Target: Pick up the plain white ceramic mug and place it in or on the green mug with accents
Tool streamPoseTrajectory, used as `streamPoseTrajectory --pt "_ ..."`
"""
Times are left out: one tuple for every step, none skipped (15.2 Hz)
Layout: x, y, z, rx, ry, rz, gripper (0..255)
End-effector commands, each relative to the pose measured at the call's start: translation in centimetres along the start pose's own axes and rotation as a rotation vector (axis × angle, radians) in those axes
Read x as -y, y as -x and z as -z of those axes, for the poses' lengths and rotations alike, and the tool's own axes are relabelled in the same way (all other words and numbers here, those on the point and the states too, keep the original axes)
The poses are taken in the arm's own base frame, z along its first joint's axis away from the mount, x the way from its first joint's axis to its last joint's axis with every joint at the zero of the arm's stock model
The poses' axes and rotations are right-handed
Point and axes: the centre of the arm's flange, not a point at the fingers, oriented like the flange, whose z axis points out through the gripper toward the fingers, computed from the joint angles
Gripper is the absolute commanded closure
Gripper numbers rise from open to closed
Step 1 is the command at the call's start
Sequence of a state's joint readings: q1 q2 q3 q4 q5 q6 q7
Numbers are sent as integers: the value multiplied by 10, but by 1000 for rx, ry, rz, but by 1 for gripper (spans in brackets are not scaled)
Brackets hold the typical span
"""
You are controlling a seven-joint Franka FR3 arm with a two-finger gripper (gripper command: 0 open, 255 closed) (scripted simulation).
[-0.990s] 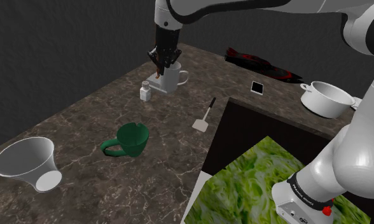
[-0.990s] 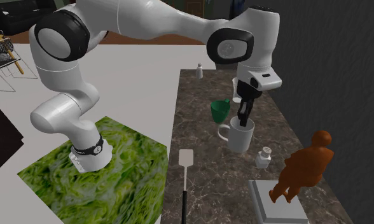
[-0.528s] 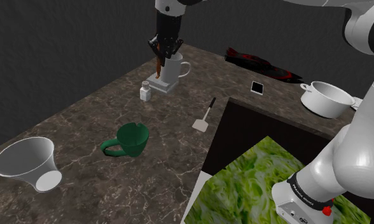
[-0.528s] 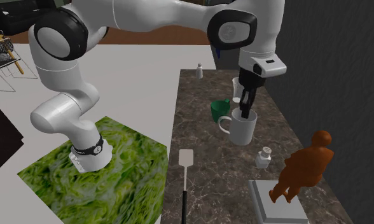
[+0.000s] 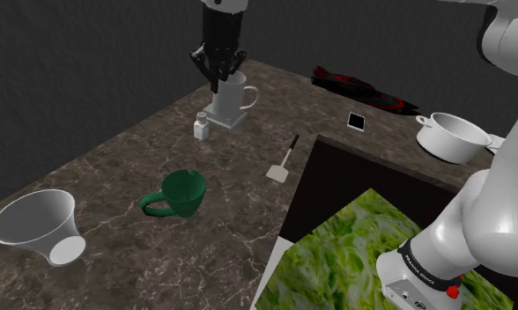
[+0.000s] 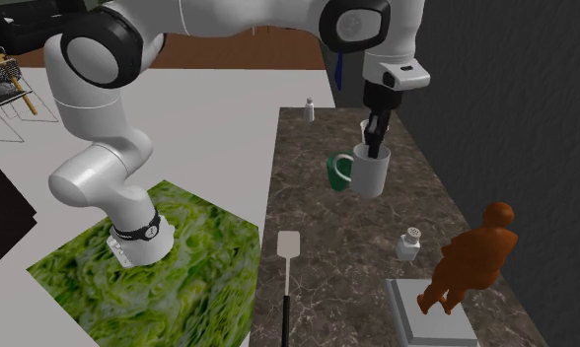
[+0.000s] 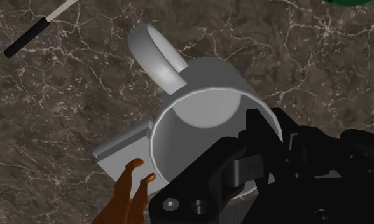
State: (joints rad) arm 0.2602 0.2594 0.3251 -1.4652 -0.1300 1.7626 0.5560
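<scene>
A dark marbled table point(image 5: 116, 176) carries everything here, and the white arm point(image 6: 229, 30) bends over it from a stand topped with a green leafy pattern point(image 5: 354, 247). A white flared bowl point(image 5: 37, 225) lies on its side at the shoulder view's lower left, and a white lidless pot point(image 5: 451, 135) stands well apart at that view's right. The black hand point(image 5: 218, 69) grips the plain white mug point(image 5: 234, 95) by its rim: in the wrist view one finger sits inside the cup and the other outside, pinching the wall between them. The mug hangs upright under the hand with its handle turned away from the fingers, and it looks clear of the table. In the second exterior view it hangs just in front of the green mug point(image 6: 335, 173) and partly covers it. The green mug stands upright near the middle of the table. A brown figurine point(image 6: 471, 258) stands on a grey base point(image 6: 428, 311), and in the wrist view its legs and the base show beyond the mug. A white spatula point(image 5: 284, 160) with a dark handle lies by the table's edge. A small white shaker point(image 5: 201, 128) stands near the grey base. A red and black object point(image 5: 363, 88) and a small black card point(image 5: 357, 121) lie toward the pot.
</scene>
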Motion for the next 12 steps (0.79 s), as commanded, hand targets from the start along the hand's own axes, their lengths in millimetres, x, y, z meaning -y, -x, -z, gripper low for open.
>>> streamPoseTrajectory --pt "23 15 2 0 0 -1 255" --pt "34 23 4 0 0 -1 255" --pt "45 30 7 0 0 -1 255" --pt "56 37 9 0 0 -1 255" --pt "67 44 11 0 0 -1 255" --pt "78 51 13 0 0 -1 255" --pt "89 58 16 0 0 -1 255" --pt "100 65 18 0 0 -1 255" --pt "111 72 20 0 0 -1 255" --pt "122 79 22 0 0 -1 255" --pt "133 86 25 0 0 -1 255" --pt "144 93 27 0 0 -1 255"
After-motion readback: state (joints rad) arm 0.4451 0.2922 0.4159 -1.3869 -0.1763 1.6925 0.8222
